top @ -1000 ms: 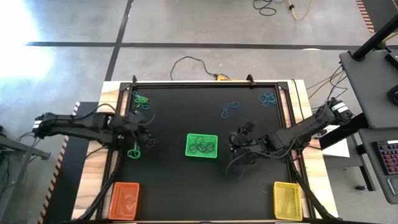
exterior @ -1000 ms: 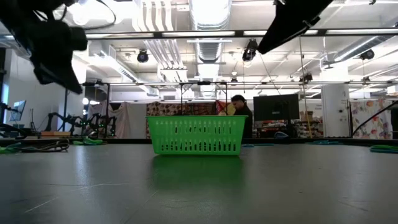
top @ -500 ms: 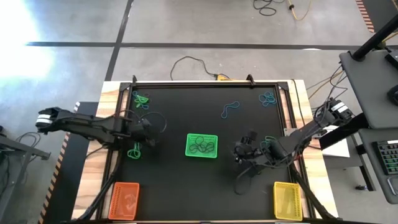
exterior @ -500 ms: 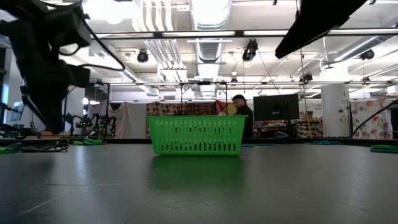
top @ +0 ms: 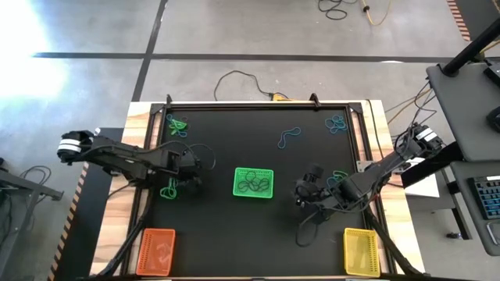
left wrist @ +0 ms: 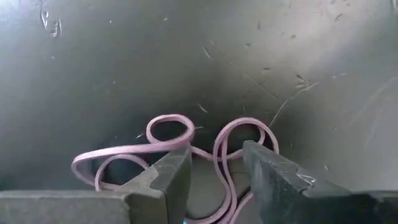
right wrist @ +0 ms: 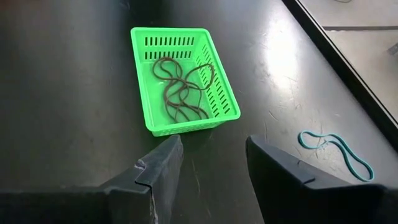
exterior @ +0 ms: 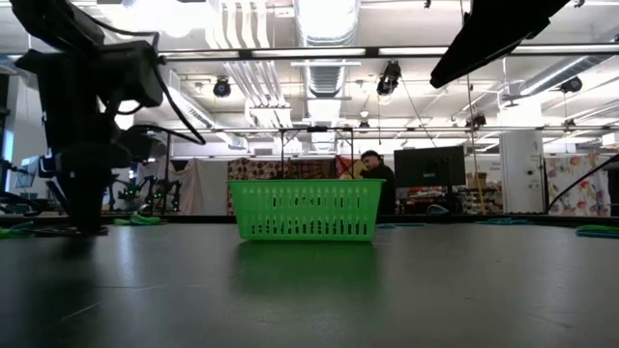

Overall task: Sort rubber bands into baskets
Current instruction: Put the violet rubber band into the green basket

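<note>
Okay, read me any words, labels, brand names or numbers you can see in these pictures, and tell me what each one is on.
None can be read.
The green basket, orange basket and yellow basket show no lettering.
Neither the table nor the arms show any readable label.
The monitor far behind the table in the low view shows no legible text.

The left arm is stretched in from the left edge of the black worktop (top: 219,226), its dark two-finger left gripper (left wrist: 214,171) pointed down with the jaws parted just above the surface. The right arm is bent in from the right edge, and its dark right gripper (right wrist: 211,163) is held with the jaws apart.
</note>
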Tool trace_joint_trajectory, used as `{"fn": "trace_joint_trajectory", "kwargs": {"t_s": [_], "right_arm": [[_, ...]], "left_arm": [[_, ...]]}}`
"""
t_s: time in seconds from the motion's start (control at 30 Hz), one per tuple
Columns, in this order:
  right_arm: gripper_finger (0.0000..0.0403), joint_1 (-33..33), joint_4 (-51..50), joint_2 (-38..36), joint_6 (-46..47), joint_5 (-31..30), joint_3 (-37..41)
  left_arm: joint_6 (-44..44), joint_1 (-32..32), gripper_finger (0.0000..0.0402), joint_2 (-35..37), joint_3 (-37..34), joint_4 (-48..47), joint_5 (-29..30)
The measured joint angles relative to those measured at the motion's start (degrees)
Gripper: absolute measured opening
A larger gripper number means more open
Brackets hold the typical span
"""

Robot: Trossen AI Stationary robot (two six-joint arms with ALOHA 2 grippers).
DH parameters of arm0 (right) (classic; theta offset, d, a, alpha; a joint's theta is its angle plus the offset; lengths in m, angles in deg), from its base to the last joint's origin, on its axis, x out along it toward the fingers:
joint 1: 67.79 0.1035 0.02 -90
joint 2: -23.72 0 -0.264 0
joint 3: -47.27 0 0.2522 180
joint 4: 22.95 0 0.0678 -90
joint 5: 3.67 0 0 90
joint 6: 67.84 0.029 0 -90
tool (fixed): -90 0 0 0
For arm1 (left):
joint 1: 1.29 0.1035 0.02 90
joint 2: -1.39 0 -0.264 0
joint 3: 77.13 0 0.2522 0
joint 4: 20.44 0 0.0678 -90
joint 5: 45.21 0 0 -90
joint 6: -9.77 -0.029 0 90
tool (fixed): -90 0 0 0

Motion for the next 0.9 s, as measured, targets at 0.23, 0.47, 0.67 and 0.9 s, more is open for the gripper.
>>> {"fn": "trace_joint_trajectory", "kwargs": {"t_s": [0.23, 0.47, 0.67, 0.9], "right_arm": [[0.0171, 0.0, 0.0, 0.0, -0.4, 0.0, 0.0], [0.0174, 0.0, 0.0, 0.0, -1.1, 0.0, 0.0], [0.0171, 0.0, 0.0, 0.0, -1.5, 0.0, 0.0], [0.0173, 0.2, 0.0, 0.0, -0.2, 1.0, 0.0]], "left_arm": [[-3.6, 0.3, 0.0095, -3.4, 2.6, 0.8, 0.0], [-7.5, 0.3, 0.0008, -4.5, 8.1, -2.5, 0.0], [-11.4, -1.0, 0.0002, -3.4, 14.4, -3.1, 0.1], [-13.1, -2.7, 0.0, -3.3, 18.6, -10.2, 0.0]]}}
